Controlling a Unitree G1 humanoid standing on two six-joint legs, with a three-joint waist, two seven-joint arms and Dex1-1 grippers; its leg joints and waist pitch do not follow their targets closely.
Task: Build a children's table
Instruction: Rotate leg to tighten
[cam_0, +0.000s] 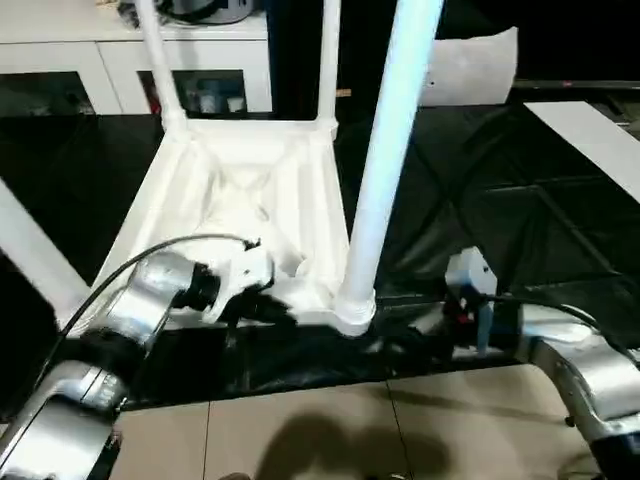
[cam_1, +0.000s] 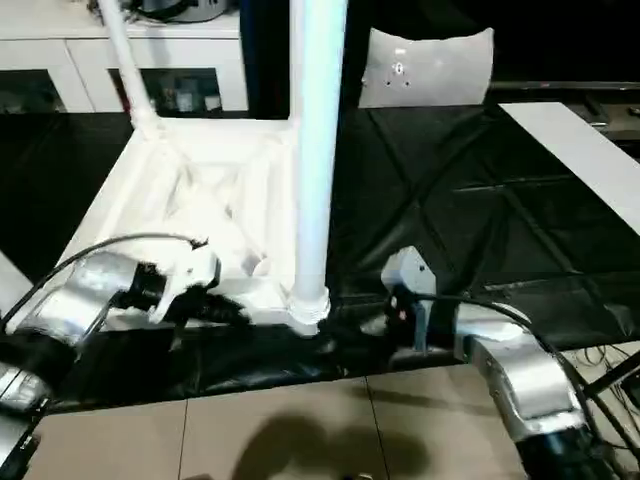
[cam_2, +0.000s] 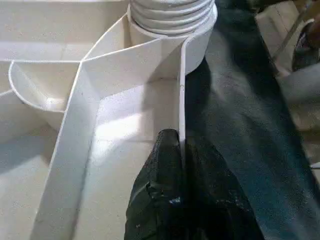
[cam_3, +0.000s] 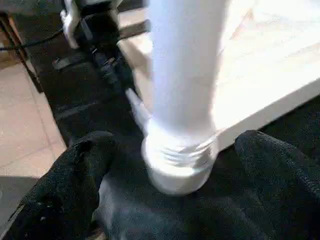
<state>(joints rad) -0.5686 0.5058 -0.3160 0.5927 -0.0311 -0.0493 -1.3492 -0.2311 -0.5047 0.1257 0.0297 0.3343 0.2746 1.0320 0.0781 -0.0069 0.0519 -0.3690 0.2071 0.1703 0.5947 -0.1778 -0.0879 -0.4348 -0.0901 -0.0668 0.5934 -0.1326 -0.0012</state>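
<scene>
L claw (cam_2: 182, 200) pinching tabletop (cam_0: 250, 190) rim, R claw (cam_3: 170, 190) open

Table top (cam_0: 250, 200) lies upside down on the worktop (cam_0: 520, 230), legs sticking up; the near-right leg (cam_0: 385, 150) stands in its corner socket, cabinet (cam_0: 130, 60) behind.

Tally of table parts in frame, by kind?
Top: 1
Upright legs: 3
Slanted white bar at the left edge, possibly the fourth leg: 1
Total: 5
</scene>
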